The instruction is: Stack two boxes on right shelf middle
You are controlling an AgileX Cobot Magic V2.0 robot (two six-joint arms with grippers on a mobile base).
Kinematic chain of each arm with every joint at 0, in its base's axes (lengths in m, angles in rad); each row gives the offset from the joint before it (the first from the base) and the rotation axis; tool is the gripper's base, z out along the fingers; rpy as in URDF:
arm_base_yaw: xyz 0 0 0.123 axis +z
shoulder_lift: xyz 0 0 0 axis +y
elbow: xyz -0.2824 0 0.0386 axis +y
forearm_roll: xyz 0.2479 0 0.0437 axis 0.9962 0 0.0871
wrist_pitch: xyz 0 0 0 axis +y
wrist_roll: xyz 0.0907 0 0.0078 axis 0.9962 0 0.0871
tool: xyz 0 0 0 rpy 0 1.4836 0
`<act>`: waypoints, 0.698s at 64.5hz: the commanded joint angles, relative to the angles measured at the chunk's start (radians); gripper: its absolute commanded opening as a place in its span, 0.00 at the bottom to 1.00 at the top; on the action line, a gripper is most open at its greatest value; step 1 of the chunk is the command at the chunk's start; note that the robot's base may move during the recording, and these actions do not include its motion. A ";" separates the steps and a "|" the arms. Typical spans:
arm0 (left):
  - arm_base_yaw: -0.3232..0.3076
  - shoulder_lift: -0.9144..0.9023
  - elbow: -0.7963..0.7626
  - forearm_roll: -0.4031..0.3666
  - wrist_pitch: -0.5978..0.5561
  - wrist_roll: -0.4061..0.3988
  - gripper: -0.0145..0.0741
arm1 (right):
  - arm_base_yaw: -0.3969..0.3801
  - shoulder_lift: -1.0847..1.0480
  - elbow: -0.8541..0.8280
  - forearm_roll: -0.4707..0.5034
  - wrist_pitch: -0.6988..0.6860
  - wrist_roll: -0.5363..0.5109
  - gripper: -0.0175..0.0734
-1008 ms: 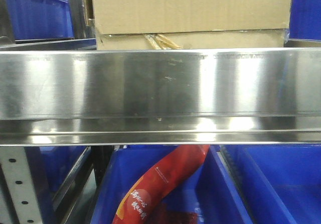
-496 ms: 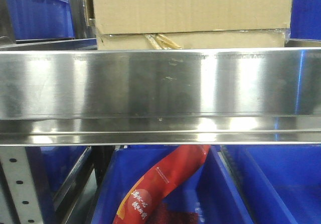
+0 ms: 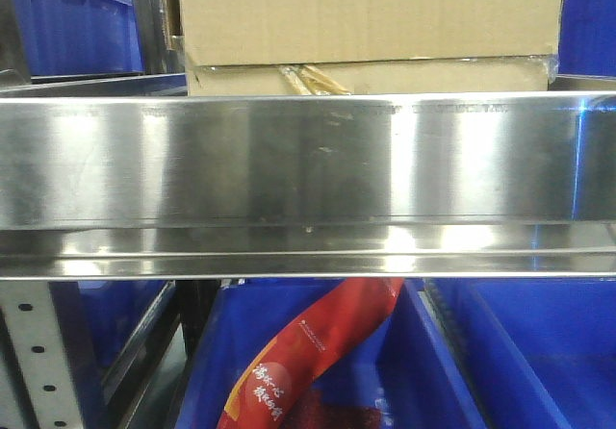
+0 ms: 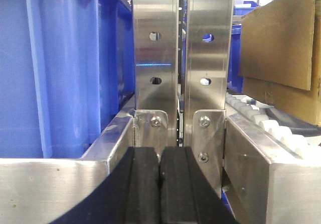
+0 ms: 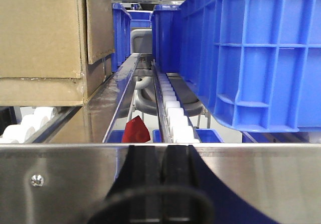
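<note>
Two plain brown boxes sit stacked on the right shelf point(image 3: 308, 160), behind its tall shiny steel lip. The large upper box point(image 3: 366, 11) rests on the shallower lower box point(image 3: 443, 75), which has a crumpled tan tape scrap point(image 3: 313, 78) at its front. The left wrist view has the upper box point(image 4: 281, 43) at the far right. In the right wrist view the upper box point(image 5: 40, 33) stands at the left. My left gripper point(image 4: 160, 184) is shut with nothing in it, facing the perforated uprights point(image 4: 155, 43). My right gripper point(image 5: 163, 169) is shut and empty, low in front of the shelf lip point(image 5: 60, 179).
Blue plastic bins flank the boxes on the shelf point(image 3: 77, 25) point(image 5: 251, 53) point(image 4: 60, 68). More blue bins stand below, one point(image 3: 433, 371) holding a red printed packet point(image 3: 308, 352). White rollers point(image 5: 173, 118) line the shelf floor.
The front view has drifted very slightly, so the boxes sit a touch further right in it. Nothing else has visibly moved.
</note>
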 commanded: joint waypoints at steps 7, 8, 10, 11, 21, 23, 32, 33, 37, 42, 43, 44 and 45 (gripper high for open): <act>0.002 -0.005 -0.002 -0.006 -0.020 0.001 0.04 | -0.007 -0.007 0.001 -0.007 -0.011 0.006 0.01; 0.002 -0.005 -0.002 -0.006 -0.020 0.001 0.04 | -0.007 -0.007 0.001 -0.007 -0.011 0.006 0.01; 0.002 -0.005 -0.002 -0.006 -0.020 0.001 0.04 | -0.007 -0.007 0.001 -0.007 -0.011 0.006 0.01; 0.002 -0.005 -0.002 -0.006 -0.020 0.001 0.04 | -0.007 -0.007 0.001 -0.007 -0.011 0.006 0.01; 0.002 -0.005 -0.002 -0.006 -0.020 0.001 0.04 | -0.007 -0.007 0.001 -0.007 -0.011 0.006 0.01; 0.002 -0.005 -0.002 -0.006 -0.020 0.001 0.04 | -0.007 -0.007 0.001 -0.007 -0.011 0.006 0.01; 0.002 -0.005 -0.002 -0.006 -0.020 0.001 0.04 | -0.007 -0.007 0.001 -0.007 -0.011 0.006 0.01; 0.002 -0.005 -0.002 -0.006 -0.020 0.001 0.04 | -0.007 -0.007 0.001 -0.007 -0.011 0.006 0.01; 0.002 -0.005 -0.002 -0.006 -0.020 0.001 0.04 | -0.007 -0.007 0.001 -0.007 -0.011 0.006 0.01; 0.002 -0.005 -0.002 -0.006 -0.020 0.001 0.04 | -0.007 -0.007 0.001 -0.007 -0.011 0.006 0.01; 0.002 -0.005 -0.002 -0.006 -0.020 0.001 0.04 | -0.007 -0.007 0.001 -0.007 -0.011 0.006 0.01; 0.002 -0.005 -0.002 -0.006 -0.020 0.001 0.04 | -0.007 -0.007 0.001 -0.007 -0.011 0.006 0.01; 0.002 -0.005 -0.002 -0.006 -0.020 0.001 0.04 | -0.007 -0.007 0.001 -0.007 -0.011 0.006 0.01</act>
